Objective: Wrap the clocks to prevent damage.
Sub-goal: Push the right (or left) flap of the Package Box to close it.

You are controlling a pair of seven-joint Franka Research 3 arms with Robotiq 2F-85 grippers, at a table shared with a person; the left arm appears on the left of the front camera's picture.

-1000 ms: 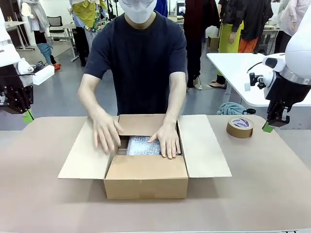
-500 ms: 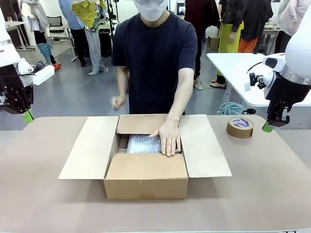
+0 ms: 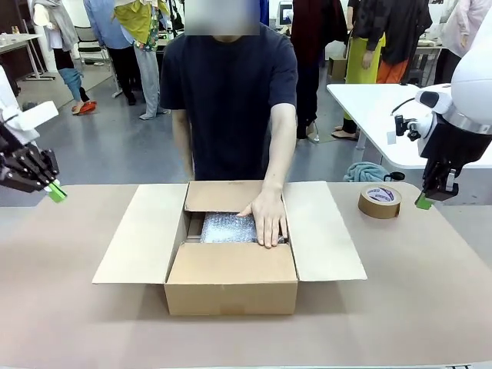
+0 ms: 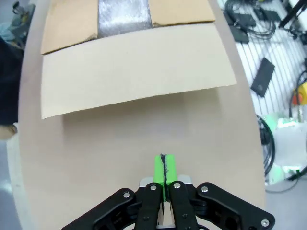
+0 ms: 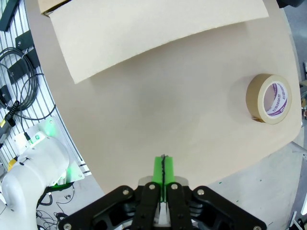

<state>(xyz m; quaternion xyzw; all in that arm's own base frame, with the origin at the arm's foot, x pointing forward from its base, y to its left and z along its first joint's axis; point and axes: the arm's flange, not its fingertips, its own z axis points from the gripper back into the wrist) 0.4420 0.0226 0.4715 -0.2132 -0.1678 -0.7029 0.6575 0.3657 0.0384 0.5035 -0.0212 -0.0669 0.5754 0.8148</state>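
Showing bubble-wrap bundle (image 3: 228,228) inside open box (image 3: 231,286) at table ctr w/ person's hand (image 3: 267,219) flat on it; left gripper (image 3: 55,191) & right gripper (image 3: 423,202), pads pressed together, hang well apart on either side.

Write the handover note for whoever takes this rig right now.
Left gripper: shut, empty, over the table at its left end.
Right gripper: shut, empty, raised near the tape roll.
Person's hand presses a bubble-wrapped bundle inside the open box.
Done: bundle wrapped and boxed.
Left: flaps not yet closed or taped; what the wrap holds is hidden.
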